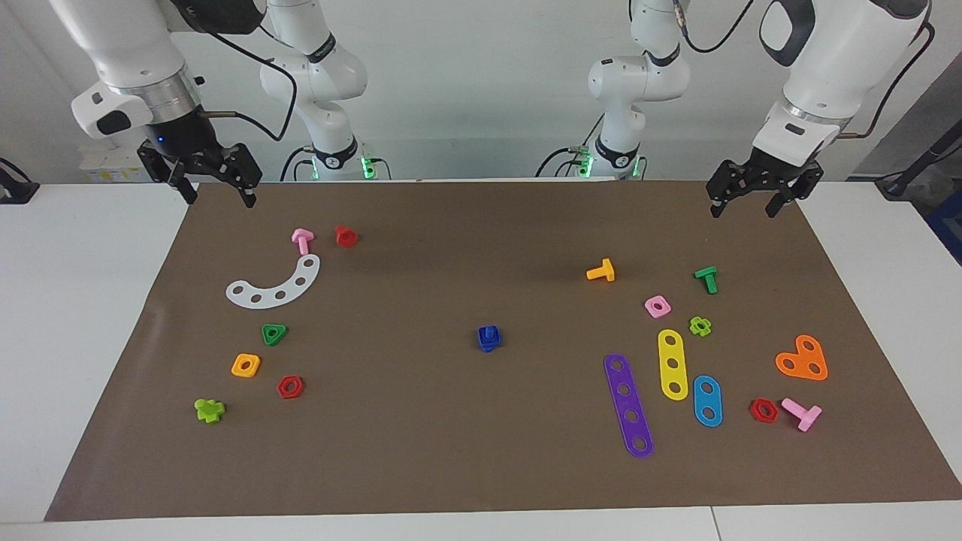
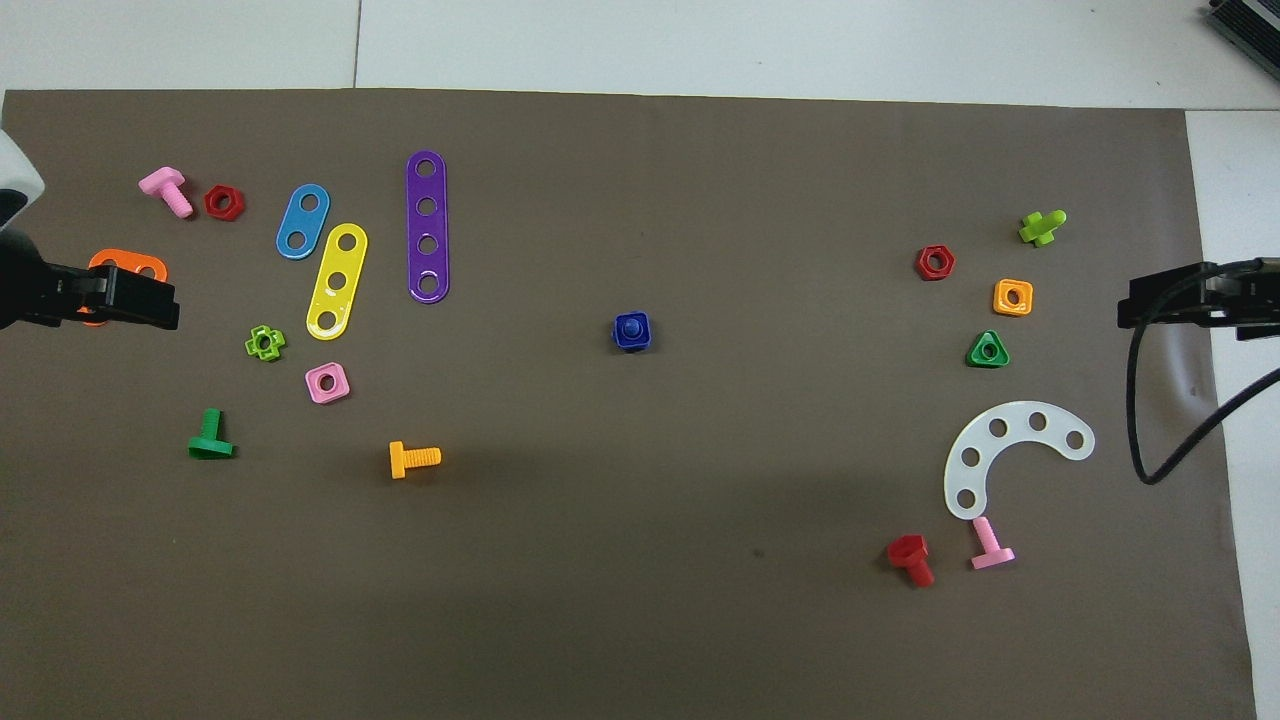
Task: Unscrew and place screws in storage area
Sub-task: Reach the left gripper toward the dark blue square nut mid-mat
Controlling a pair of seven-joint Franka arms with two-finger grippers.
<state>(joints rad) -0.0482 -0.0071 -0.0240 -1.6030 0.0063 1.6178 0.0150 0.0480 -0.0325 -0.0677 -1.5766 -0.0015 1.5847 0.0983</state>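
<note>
The dark-blue screw (image 1: 489,338) stands in its dark-blue square nut in the middle of the brown mat (image 1: 451,466); in the overhead view (image 2: 632,331) its stem end shows inside the nut. My left gripper (image 1: 742,212) is open and empty, up in the air at the left arm's end of the mat, well away from the screw; it also shows in the overhead view (image 2: 150,300). My right gripper (image 1: 220,201) is open and empty, up in the air at the right arm's end, also seen from overhead (image 2: 1140,305).
Toward the left arm's end lie purple (image 1: 629,405), yellow (image 1: 673,364) and blue (image 1: 707,400) strips, an orange heart plate (image 1: 803,360), and orange (image 1: 601,270) and green (image 1: 706,279) bolts. Toward the right arm's end lie a white arc (image 1: 274,285), a red bolt (image 1: 346,236) and several nuts.
</note>
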